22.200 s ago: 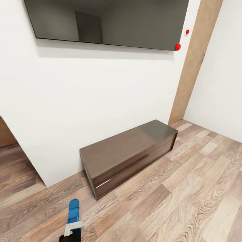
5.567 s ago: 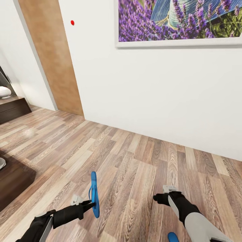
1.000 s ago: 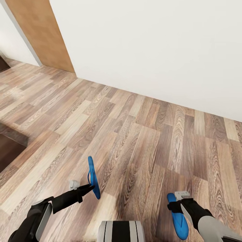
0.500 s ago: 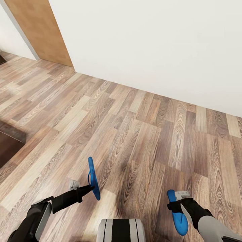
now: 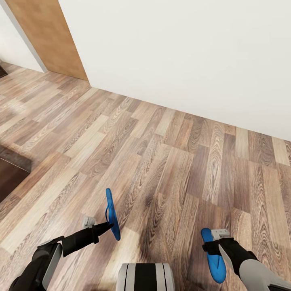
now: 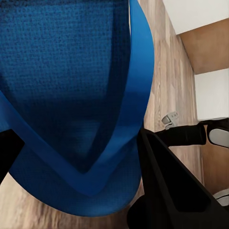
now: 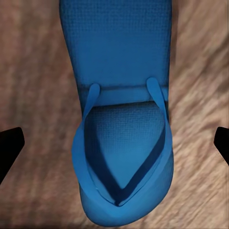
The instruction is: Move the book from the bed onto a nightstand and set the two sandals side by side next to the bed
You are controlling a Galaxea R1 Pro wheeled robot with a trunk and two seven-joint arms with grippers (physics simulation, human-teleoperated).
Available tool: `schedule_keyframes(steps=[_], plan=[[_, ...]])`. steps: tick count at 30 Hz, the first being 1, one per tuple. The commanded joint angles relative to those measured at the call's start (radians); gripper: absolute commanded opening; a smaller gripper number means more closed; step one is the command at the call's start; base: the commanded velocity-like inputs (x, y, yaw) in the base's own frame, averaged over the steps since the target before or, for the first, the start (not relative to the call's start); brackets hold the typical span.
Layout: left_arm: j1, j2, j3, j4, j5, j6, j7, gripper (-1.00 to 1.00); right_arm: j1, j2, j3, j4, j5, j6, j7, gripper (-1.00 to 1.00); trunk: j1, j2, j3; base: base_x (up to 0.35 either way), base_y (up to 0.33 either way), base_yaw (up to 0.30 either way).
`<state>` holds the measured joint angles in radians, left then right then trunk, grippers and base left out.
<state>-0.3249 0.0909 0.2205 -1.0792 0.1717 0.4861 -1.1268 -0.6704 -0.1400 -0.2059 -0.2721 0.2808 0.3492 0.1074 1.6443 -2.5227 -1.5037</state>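
Observation:
One blue sandal [image 5: 110,202] hangs on edge above the wood floor, and my left gripper [image 5: 108,224] is shut on its toe end. In the left wrist view its sole [image 6: 71,71] is very close, with a dark finger [image 6: 162,181] against its rim. The other blue sandal [image 5: 217,267] lies flat on the floor, straps up. My right gripper [image 5: 213,247] hovers over it, open. The right wrist view has that sandal [image 7: 124,119] centred, with the fingertips spread wide on both sides and apart from it. The book and the nightstand are out of view.
A white wall [image 5: 182,52] runs across ahead, with a tan wooden door panel [image 5: 48,36] at the far left. A low dark brown wooden corner [image 5: 8,178] juts in at the left edge; I cannot tell whether it is the bed. Plank floor [image 5: 169,161] lies between.
The head view shifted slightly about a second ago, so the camera moved. Both arms and both sandals hold nearly the same places.

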Motion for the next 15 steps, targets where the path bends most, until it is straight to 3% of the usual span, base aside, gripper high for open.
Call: schedule_keyframes(steps=[1,15], plan=[[0.000,0.000,0.000,0.000,0.003,0.007,-0.004,-1.00,0.000,0.000,-0.007,-0.002,0.011,0.005,0.007,1.00,0.000,0.000,-0.001,0.000,0.000,0.000],[0.000,0.001,0.000,0.001,0.003,0.007,-0.002,-1.00,0.000,0.000,-0.004,-0.002,0.011,0.005,0.006,1.00,0.000,0.000,-0.001,0.000,0.000,0.000]])
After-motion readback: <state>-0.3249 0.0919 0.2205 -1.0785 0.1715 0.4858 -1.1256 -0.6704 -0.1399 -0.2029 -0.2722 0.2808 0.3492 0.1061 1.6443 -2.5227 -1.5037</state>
